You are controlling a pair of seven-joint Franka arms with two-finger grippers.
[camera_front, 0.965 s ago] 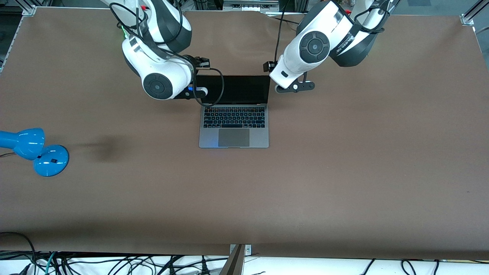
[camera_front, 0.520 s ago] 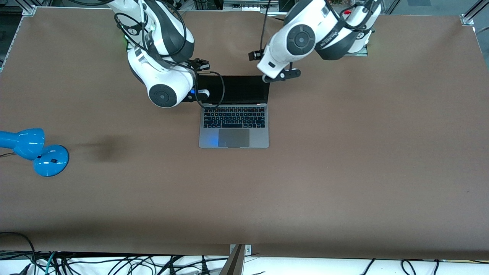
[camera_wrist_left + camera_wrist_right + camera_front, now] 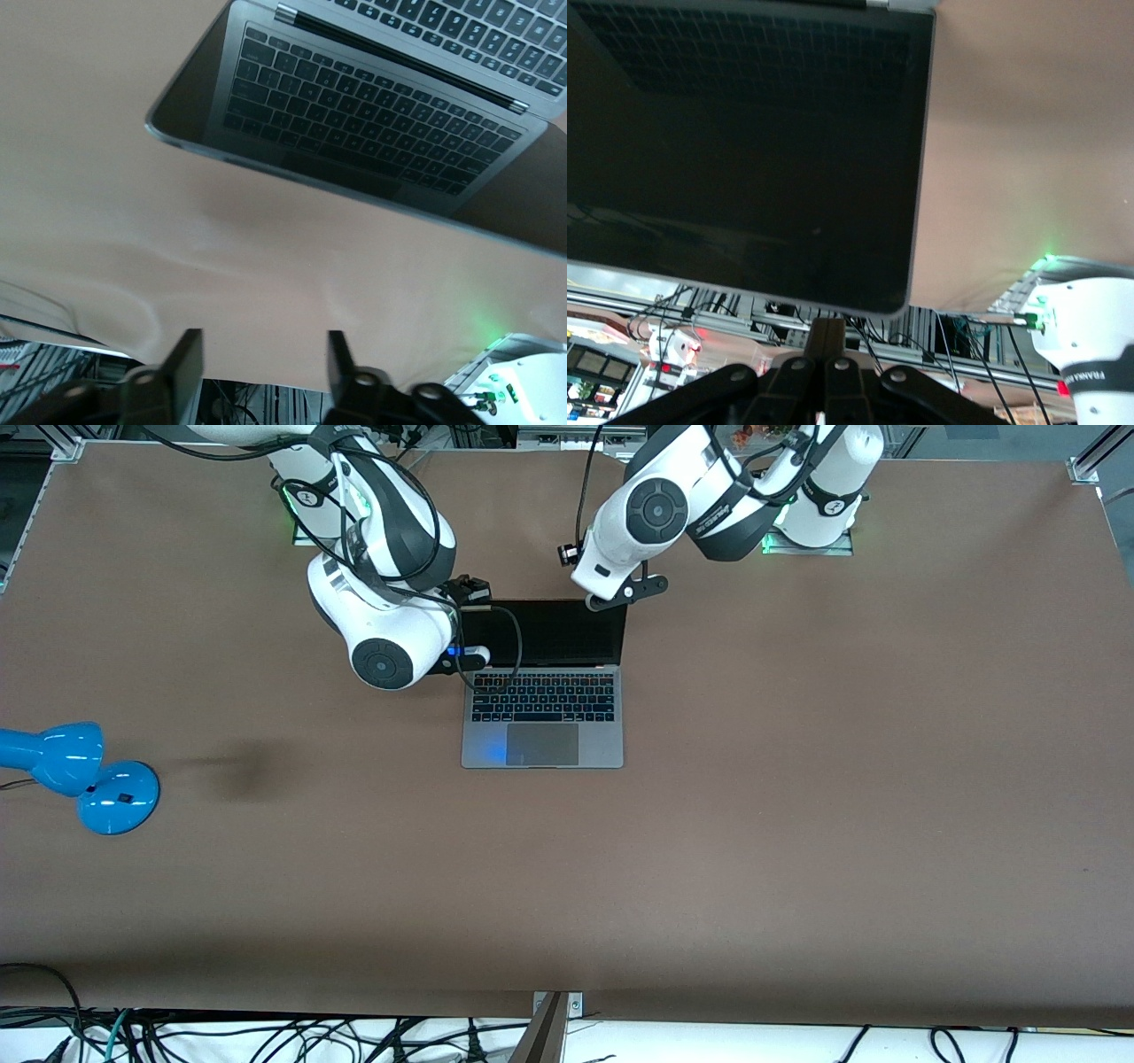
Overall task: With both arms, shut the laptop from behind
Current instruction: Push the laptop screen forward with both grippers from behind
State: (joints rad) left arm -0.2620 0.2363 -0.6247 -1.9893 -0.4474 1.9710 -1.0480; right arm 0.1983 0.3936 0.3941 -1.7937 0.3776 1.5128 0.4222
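The space-grey laptop [image 3: 542,744] lies open mid-table, its dark screen [image 3: 549,633] upright. My left gripper [image 3: 623,592] is open and empty over the screen's top corner at the left arm's end. In the left wrist view its fingers [image 3: 188,359] stand apart, with the keyboard [image 3: 372,106] farther off. My right gripper [image 3: 826,341] is shut and empty, close to the top edge of the dark screen [image 3: 744,150]. In the front view the right arm's wrist [image 3: 383,660] sits beside the screen's edge at the right arm's end; its fingers are hidden there.
A blue desk lamp [image 3: 84,775] stands near the table's edge at the right arm's end, nearer the front camera than the laptop. A brown mat [image 3: 797,824] covers the table. Cables hang along the front edge [image 3: 266,1036].
The left arm has swung in from beside the laptop to the screen's top corner. The right arm's wrist has shifted slightly toward the laptop. The lid still stands open.
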